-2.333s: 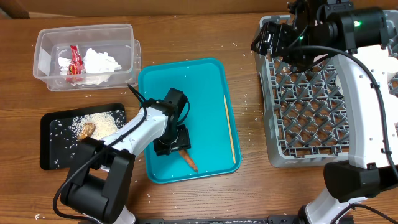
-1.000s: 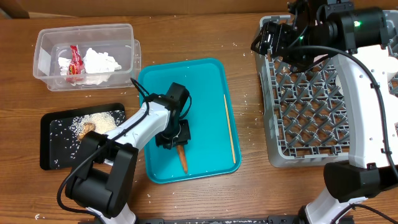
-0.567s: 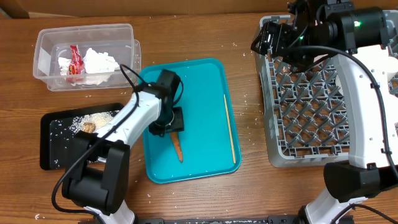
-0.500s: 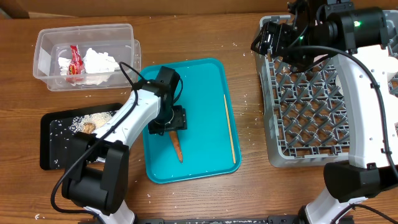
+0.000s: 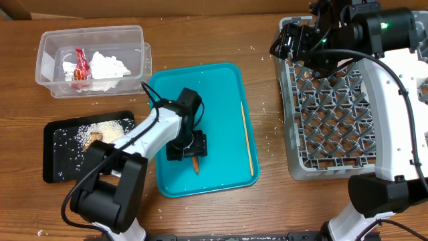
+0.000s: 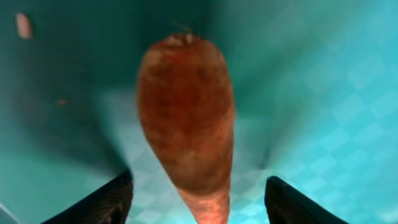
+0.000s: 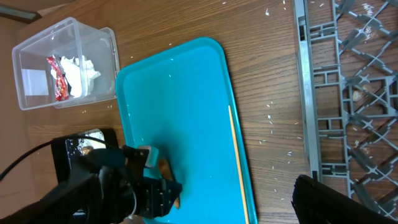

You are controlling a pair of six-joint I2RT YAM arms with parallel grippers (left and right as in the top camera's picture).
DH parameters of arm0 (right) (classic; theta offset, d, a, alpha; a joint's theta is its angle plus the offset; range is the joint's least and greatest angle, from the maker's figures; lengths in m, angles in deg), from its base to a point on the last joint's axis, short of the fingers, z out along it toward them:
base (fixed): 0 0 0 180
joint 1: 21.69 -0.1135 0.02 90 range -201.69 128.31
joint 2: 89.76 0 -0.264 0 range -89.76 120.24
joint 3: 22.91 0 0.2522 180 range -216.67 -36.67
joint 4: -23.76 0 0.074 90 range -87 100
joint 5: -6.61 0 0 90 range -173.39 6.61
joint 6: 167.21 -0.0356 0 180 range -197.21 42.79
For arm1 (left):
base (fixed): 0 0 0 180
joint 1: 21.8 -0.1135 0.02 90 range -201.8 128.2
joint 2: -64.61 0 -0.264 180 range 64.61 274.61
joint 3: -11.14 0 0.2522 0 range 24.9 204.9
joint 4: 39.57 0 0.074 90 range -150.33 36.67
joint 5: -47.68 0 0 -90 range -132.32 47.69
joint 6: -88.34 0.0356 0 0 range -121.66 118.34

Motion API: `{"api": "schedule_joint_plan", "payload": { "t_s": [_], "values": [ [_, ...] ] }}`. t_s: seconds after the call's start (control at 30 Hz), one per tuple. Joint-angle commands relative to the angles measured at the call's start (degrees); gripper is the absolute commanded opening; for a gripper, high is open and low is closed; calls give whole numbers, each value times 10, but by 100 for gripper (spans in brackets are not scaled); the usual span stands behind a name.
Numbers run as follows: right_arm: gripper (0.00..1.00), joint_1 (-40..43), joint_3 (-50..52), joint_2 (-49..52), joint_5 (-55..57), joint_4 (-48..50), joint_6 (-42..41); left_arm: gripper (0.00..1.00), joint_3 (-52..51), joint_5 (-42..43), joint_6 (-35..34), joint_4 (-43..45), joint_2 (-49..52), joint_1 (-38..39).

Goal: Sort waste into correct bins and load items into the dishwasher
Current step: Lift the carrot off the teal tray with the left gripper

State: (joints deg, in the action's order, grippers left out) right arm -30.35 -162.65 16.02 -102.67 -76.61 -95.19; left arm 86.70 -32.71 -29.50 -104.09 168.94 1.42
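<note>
An orange carrot (image 6: 186,118) lies on the teal tray (image 5: 227,87). In the overhead view only its tip (image 5: 196,166) shows below my left gripper (image 5: 192,148). In the left wrist view my left gripper (image 6: 198,183) is open, with one finger on each side of the carrot's narrow end and not touching it. A thin wooden chopstick (image 5: 247,137) lies along the tray's right side. My right gripper (image 5: 289,41) hovers over the far left corner of the grey dish rack (image 5: 334,120). One of its fingers (image 7: 336,199) shows clearly, and the gripper is open.
A clear plastic bin (image 5: 60,40) at the back left holds a red wrapper and white tissue. A black tray (image 5: 57,167) at the left holds rice and a food scrap. Rice grains are scattered on the wooden table.
My left gripper moved up and left across the tray, then came back down and right over the carrot. The carrot shifted and turned a little. The right arm has not moved.
</note>
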Motion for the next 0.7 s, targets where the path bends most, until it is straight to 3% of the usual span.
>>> {"api": "schedule_joint_plan", "payload": {
  "t_s": [0.0, 0.33, 0.47, 0.53, 0.67],
  "values": [
    [100, -2, 1, 1, -3, 2, -1, 66, -13, -14, -19, 20, 7, 9],
    [100, -2, 2, 1, -3, 2, -1, 40, -13, -68, -49, 13, 7, 13],
    [100, -2, 1, 1, -3, 2, -1, 37, -13, -90, -59, 13, 7, 19],
    [100, -2, 1, 1, -3, 2, -1, 28, -13, -90, -59, 13, 7, 24],
    [100, -2, 1, 1, -3, 2, -1, 22, -8, -90, -59, 6, 7, 28]
  ]
}}
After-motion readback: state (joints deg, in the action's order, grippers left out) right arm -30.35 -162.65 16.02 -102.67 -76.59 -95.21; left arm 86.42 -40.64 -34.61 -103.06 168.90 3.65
